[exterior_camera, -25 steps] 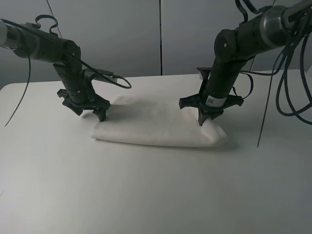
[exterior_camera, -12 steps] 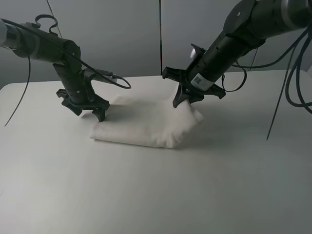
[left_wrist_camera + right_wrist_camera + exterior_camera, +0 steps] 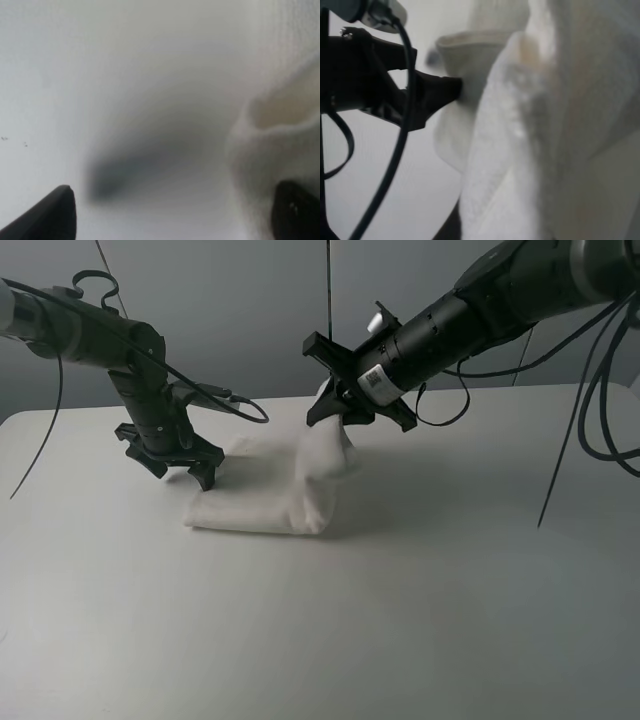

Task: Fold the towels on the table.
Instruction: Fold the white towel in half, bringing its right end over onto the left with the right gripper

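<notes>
The white towel (image 3: 262, 502) lies folded on the white table (image 3: 420, 600). My right gripper (image 3: 334, 408) is shut on the towel's right end and holds it lifted above the towel's middle, with the cloth hanging down from it. In the right wrist view the towel (image 3: 545, 125) fills much of the frame and the gripper's fingers are mostly hidden by it. My left gripper (image 3: 187, 472) is open and low at the towel's left end. In the left wrist view its fingertips (image 3: 55, 215) are spread wide, with the towel's edge (image 3: 270, 135) by one of them.
The left arm (image 3: 385, 95) and its cable show in the right wrist view beyond the lifted cloth. Cables (image 3: 590, 390) hang from the right arm at the table's right side. A grey wall (image 3: 250, 310) stands behind the table.
My right gripper has lifted the towel's right end and carried it up and to the left, over the middle. The towel's footprint has shortened. The left gripper has stayed put.
</notes>
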Controlling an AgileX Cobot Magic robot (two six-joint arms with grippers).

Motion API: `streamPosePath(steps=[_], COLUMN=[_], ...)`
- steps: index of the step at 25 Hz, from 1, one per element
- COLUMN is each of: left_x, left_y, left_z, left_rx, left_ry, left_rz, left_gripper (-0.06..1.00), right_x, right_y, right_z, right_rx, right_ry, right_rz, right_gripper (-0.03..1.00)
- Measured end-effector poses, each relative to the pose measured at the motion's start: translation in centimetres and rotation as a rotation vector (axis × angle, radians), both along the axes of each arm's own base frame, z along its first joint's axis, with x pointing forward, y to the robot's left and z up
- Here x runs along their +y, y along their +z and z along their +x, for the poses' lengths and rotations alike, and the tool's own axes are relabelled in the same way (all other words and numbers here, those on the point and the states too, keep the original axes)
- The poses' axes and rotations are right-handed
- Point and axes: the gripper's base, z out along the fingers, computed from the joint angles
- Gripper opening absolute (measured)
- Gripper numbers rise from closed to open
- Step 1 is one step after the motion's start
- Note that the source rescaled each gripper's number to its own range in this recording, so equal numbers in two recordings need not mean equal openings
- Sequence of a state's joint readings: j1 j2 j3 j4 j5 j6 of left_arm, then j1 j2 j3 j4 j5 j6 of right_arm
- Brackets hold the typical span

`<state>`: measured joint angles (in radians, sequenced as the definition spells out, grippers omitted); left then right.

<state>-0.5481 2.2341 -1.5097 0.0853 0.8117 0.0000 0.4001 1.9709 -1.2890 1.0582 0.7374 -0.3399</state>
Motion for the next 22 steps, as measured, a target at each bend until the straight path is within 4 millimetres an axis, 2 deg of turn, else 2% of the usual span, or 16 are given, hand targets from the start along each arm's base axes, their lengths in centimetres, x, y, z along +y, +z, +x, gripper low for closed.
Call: streamPosePath(steps=[7, 16, 22], left_x=[0.0, 0.0, 0.0], left_y=[0.0, 0.0, 0.0], left_z=[0.0, 0.0, 0.0], left_rx=[0.001, 0.0, 0.001], left_ry=[0.0, -0.005, -0.013], left_rz=[0.001, 0.001, 0.001], left_gripper=[1.0, 1.0, 1.0], right_x=[2.5, 3.7, 4.8], right_y=[0.2, -0.2, -1.4], right_z=[-0.5, 1.0, 1.2], right_rx=[-0.05, -0.023, 0.003], right_ry=[0.028, 0.026, 0.048], right_rz=[0.015, 0.082, 0.128], right_gripper=[0.03, 0.03, 0.03])
